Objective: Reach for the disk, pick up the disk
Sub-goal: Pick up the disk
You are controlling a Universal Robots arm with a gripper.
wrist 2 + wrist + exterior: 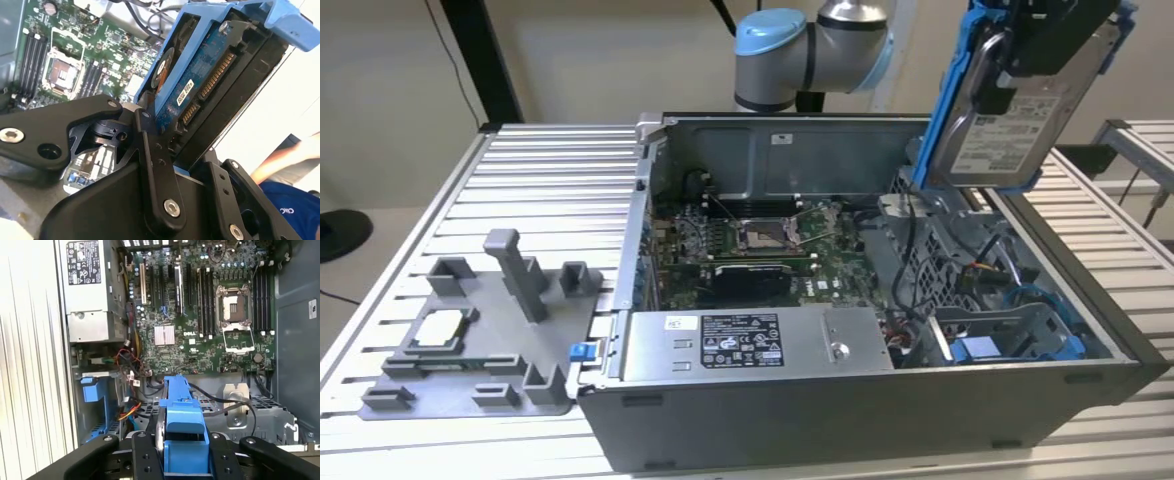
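One disk (pixel 1014 110), one computer case (pixel 854 400), one grey fixture (pixel 480 340), one arm (pixel 814 45).

We see an open computer case (pixel 854 400) standing on a slatted metal bench (pixel 547 170), toward the exterior view's right; inside it lie a green motherboard (pixel 761 240) and, at its near edge, a grey power supply (pixel 747 343). By the bench's near corner on the exterior view's left rests a grey fixture tray (pixel 480 350) holding a small square silver chip (pixel 440 327).
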